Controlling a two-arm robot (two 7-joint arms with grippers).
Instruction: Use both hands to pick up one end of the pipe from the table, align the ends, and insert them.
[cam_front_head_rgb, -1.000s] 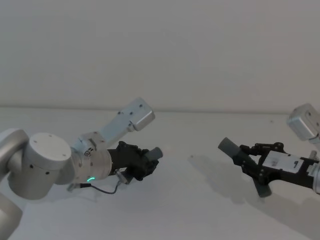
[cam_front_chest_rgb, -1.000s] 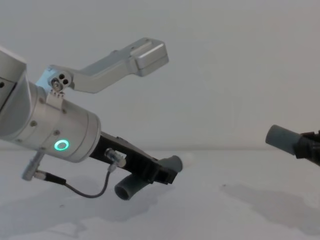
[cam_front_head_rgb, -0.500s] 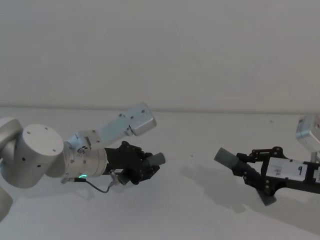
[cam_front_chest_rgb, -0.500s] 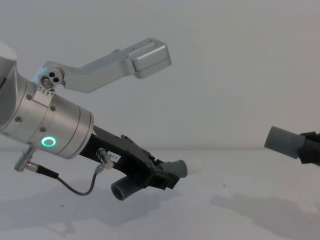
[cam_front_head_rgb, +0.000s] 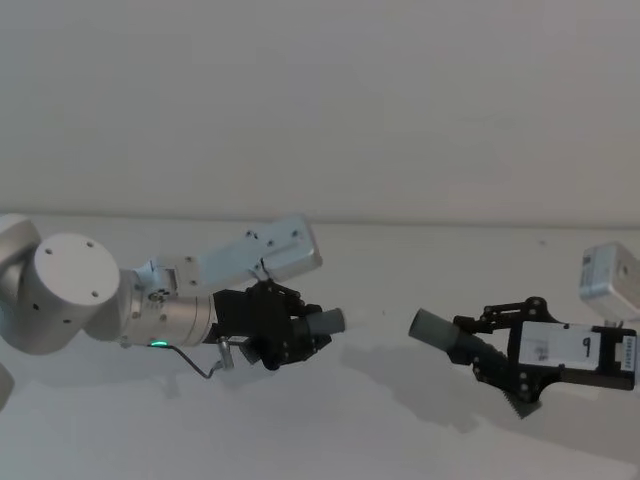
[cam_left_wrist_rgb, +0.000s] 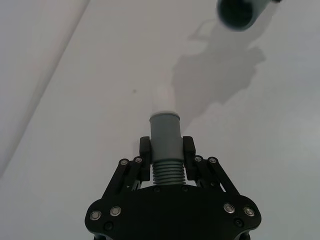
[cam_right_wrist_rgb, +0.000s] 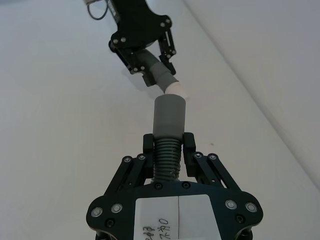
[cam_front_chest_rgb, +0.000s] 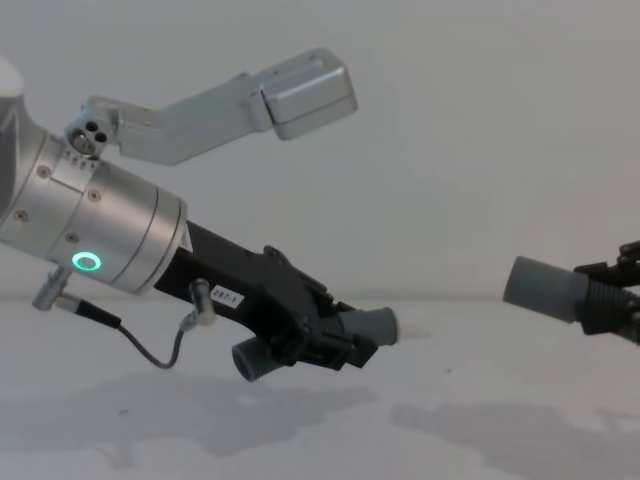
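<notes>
Bare test bench, plain white table (cam_front_head_rgb: 360, 440), blank wall (cam_front_head_rgb: 320, 100)

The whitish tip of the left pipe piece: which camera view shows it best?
The left wrist view: the whitish tip pokes clear beyond the left pincer. Right wrist view shows it smaller; chest view barely.

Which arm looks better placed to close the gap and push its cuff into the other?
Probably the left: its pincer holds the whitish-tipped cuff aimed toward the right pincer's open cuff, across a clear gap.

two hose pieces (cam_front_head_rgb: 322, 322) (cam_front_head_rgb: 435, 329), two tools (cam_front_head_rgb: 300, 330) (cam_front_head_rgb: 478, 350), one table (cam_front_head_rgb: 380, 420)
</notes>
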